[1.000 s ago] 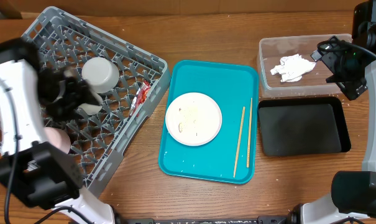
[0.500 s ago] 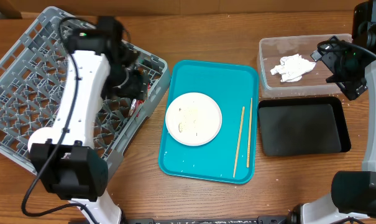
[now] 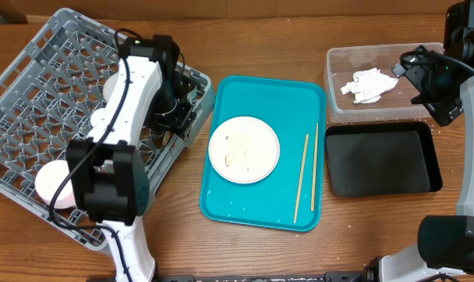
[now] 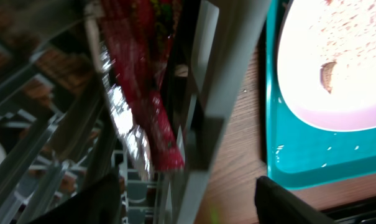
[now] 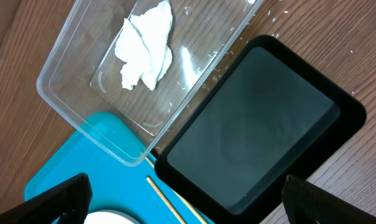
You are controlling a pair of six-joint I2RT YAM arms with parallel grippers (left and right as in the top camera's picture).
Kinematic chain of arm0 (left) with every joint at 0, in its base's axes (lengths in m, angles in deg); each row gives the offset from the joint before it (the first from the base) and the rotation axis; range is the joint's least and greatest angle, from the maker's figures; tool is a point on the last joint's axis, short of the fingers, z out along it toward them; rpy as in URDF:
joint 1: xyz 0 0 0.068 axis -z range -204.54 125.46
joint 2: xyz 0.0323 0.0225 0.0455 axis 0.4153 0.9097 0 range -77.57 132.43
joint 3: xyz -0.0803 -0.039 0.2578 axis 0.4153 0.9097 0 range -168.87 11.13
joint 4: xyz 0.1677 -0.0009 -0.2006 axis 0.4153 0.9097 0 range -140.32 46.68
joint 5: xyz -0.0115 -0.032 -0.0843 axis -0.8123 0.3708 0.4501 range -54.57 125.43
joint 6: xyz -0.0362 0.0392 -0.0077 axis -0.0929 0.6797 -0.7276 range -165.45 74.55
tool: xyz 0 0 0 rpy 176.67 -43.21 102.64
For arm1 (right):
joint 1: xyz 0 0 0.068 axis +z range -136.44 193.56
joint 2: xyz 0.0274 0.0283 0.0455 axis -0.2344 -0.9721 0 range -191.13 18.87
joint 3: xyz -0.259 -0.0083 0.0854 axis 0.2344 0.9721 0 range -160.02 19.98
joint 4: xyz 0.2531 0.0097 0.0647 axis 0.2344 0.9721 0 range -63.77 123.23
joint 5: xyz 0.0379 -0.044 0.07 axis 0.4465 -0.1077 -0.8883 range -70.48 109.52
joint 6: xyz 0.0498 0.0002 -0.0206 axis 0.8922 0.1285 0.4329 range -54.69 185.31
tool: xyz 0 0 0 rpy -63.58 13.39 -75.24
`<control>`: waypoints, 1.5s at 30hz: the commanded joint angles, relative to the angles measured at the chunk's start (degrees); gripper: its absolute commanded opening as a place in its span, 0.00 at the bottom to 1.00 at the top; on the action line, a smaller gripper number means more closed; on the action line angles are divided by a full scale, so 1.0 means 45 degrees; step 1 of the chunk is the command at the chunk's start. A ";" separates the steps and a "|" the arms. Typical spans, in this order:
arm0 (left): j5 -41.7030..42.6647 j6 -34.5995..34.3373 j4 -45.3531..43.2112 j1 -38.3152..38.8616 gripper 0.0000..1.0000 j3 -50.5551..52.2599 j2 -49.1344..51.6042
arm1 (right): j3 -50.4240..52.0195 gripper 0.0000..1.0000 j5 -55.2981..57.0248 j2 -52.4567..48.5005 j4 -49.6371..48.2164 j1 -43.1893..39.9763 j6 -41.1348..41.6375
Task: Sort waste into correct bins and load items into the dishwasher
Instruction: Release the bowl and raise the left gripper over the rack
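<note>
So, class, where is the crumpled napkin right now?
Overhead view, right side: the napkin lies inside the clear tub, beside the black tray.

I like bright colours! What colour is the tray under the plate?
The tray is teal, seen best in the overhead view.

One rack [image 3: 33,63], one teal tray [image 3: 260,94], one plate [image 3: 244,149], two chopsticks [image 3: 302,178], one tub [image 3: 334,59], one black tray [image 3: 381,160], one napkin [image 3: 368,84] and one packet [image 4: 144,124] are counted; two white vessels [image 3: 52,184] are seen in the rack.
</note>
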 commanded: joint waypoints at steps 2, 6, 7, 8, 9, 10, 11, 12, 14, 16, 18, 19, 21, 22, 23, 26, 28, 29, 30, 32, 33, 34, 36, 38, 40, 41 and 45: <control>0.0170 0.0602 -0.0053 0.0029 0.61 0.0136 0.0525 | -0.0180 1.00 -0.0010 0.0223 -0.0063 -0.0024 0.0049; 0.0165 0.0641 -0.0257 0.0049 0.59 0.0136 0.0704 | -0.0180 1.00 -0.0005 0.0223 -0.0068 -0.0024 0.0049; 0.0165 0.0631 -0.0355 0.0049 0.56 0.0136 0.0729 | -0.0180 1.00 -0.0010 0.0223 -0.0063 -0.0024 0.0049; 0.0170 0.0631 -0.0466 0.0049 0.54 0.0136 0.0729 | -0.0180 1.00 -0.0010 0.0223 -0.0068 -0.0024 0.0049; 0.0170 0.0631 -0.0617 0.0058 0.50 0.0136 0.0729 | -0.0180 1.00 -0.0010 0.0223 -0.0063 -0.0024 0.0049; 0.0170 0.0631 -0.0763 0.0068 0.48 0.0136 0.0729 | -0.0180 1.00 -0.0010 0.0223 -0.0073 -0.0024 0.0049; 0.0175 0.0627 -0.0899 0.0087 0.47 0.0136 0.0729 | -0.0185 1.00 -0.0010 0.0223 -0.0063 -0.0024 0.0049; 0.0219 0.0631 -0.0991 0.0097 0.44 0.0136 0.0729 | -0.0185 1.00 -0.0010 0.0223 -0.0063 -0.0024 0.0049; 0.0423 0.0612 -0.1239 0.0097 0.30 0.0136 0.0729 | -0.0180 1.00 -0.0010 0.0223 -0.0068 -0.0024 0.0049; 0.0423 0.0287 -0.1506 0.0097 0.22 0.0136 0.0729 | -0.0180 1.00 -0.0010 0.0223 -0.0063 -0.0024 0.0049; 0.0423 -0.0073 -0.1870 0.0092 0.17 0.0136 0.0733 | -0.0185 1.00 -0.0010 0.0223 -0.0063 -0.0024 0.0049; 0.0423 -0.0257 -0.2050 0.0092 0.15 0.0136 0.0729 | -0.0185 1.00 -0.0010 0.0223 -0.0068 -0.0024 0.0049; 0.0461 -0.0588 -0.2395 0.0097 0.14 0.0136 0.0729 | -0.0180 1.00 -0.0010 0.0223 -0.0063 -0.0024 0.0049; 0.0539 -0.0729 -0.2579 0.0092 0.13 0.0136 0.0729 | -0.0185 1.00 -0.0010 0.0223 -0.0063 -0.0024 0.0049; 0.0704 -0.0826 -0.2812 0.0092 0.13 0.0136 0.0729 | -0.0180 1.00 -0.0010 0.0223 -0.0068 -0.0024 0.0049; 0.0738 -0.1632 -0.3653 0.0092 0.11 0.0136 0.0729 | -0.0180 1.00 -0.0010 0.0223 -0.0068 -0.0024 0.0049; 0.0738 -0.2220 -0.4269 0.0092 0.11 0.0136 0.0729 | -0.0180 1.00 -0.0010 0.0223 -0.0068 -0.0024 0.0049; 0.0743 -0.2521 -0.4595 0.0092 0.10 0.0136 0.0729 | -0.0185 1.00 -0.0010 0.0223 -0.0063 -0.0024 0.0049; 0.0743 -0.2832 -0.4979 0.0087 0.10 0.0136 0.0733 | -0.0180 1.00 -0.0010 0.0223 -0.0063 -0.0024 0.0049; 0.0743 -0.3303 -0.5600 0.0087 0.10 0.0136 0.0733 | -0.0180 1.00 -0.0005 0.0223 -0.0068 -0.0024 0.0049; 0.0743 -0.3478 -0.5892 0.0087 0.10 0.0136 0.0729 | -0.0180 1.00 -0.0010 0.0223 -0.0068 -0.0024 0.0049; 0.0743 -0.3609 -0.6149 0.0087 0.10 0.0136 0.0733 | -0.0180 1.00 -0.0010 0.0223 -0.0068 -0.0024 0.0049; 0.0738 -0.3920 -0.6601 0.0087 0.11 0.0136 0.0729 | -0.0180 1.00 -0.0010 0.0223 -0.0063 -0.0024 0.0049; 0.0738 -0.4114 -0.6844 0.0087 0.11 0.0136 0.0729 | -0.0180 1.00 -0.0010 0.0223 -0.0063 -0.0024 0.0049; 0.0729 -0.4342 -0.7019 0.0087 0.11 0.0136 0.0733 | -0.0180 1.00 -0.0010 0.0223 -0.0068 -0.0024 0.0049; 0.0733 -0.4342 -0.7087 0.0087 0.11 0.0136 0.0729 | -0.0180 1.00 -0.0010 0.0223 -0.0068 -0.0024 0.0049; 0.0588 -0.4342 -0.7407 0.0073 0.11 0.0136 0.0729 | -0.0180 1.00 -0.0010 0.0223 -0.0063 -0.0024 0.0049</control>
